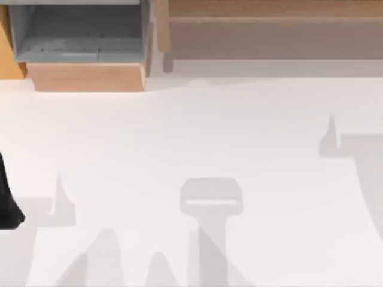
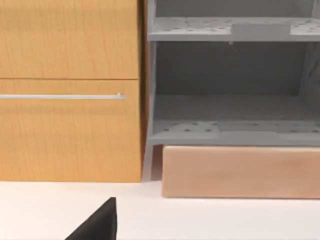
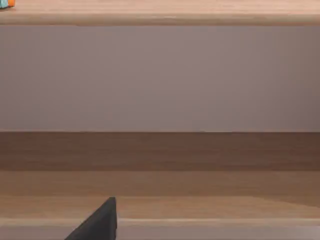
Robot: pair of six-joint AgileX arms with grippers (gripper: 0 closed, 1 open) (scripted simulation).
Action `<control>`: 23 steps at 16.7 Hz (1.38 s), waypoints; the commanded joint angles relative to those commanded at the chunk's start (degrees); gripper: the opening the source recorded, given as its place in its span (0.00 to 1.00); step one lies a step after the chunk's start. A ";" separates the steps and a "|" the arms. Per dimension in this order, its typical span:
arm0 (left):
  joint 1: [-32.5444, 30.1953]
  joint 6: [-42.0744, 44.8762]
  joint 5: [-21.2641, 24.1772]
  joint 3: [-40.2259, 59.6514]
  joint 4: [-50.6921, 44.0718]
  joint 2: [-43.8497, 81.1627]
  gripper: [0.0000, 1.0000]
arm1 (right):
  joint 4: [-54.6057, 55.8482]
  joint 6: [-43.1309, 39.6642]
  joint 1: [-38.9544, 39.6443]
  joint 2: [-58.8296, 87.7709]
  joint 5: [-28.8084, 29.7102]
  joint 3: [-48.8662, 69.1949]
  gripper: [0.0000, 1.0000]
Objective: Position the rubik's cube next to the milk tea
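Two arms sit at the table (image 1: 191, 137) edges: the left arm (image 1: 7, 197) shows as a dark shape at the left edge, its grip impossible to tell. Grey shelves (image 2: 230, 80) stand beside a wooden cabinet (image 2: 70, 90). Neither cube nor milk tea can be located; an orange-teal speck (image 3: 6, 3) sits on a wooden shelf (image 3: 160, 12).

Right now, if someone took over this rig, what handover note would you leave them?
Left arm: at the left edge of the white table, its wrist camera facing the grey shelf unit.
Right gripper: low in front of the wooden shelf; jaws' state cannot be told.
Job's things: a small orange and teal speck sits at the shelf's upper board, too small to identify.
Done: no placing step yet.
Left: locate the rubik's cube and milk tea, grasp the cube, set it beside the milk tea.
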 joint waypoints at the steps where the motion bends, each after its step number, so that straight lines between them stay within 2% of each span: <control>1: 0.00 0.00 0.00 0.00 0.00 0.00 1.00 | 0.33 0.05 1.72 5.99 1.81 5.54 1.00; 8: 0.00 0.00 0.00 0.00 0.00 0.00 1.00 | 2.55 0.42 13.20 46.99 13.91 42.87 1.00; 12: 0.00 0.00 0.00 0.00 0.00 0.00 1.00 | 3.49 0.57 18.08 63.39 19.06 58.23 1.00; 16: 0.00 0.00 0.00 0.00 0.00 0.00 1.00 | 3.98 0.65 20.64 71.24 21.75 65.71 1.00; 23: 0.00 0.00 0.00 0.00 0.00 0.00 1.00 | 3.52 0.72 20.00 71.83 21.22 66.82 1.00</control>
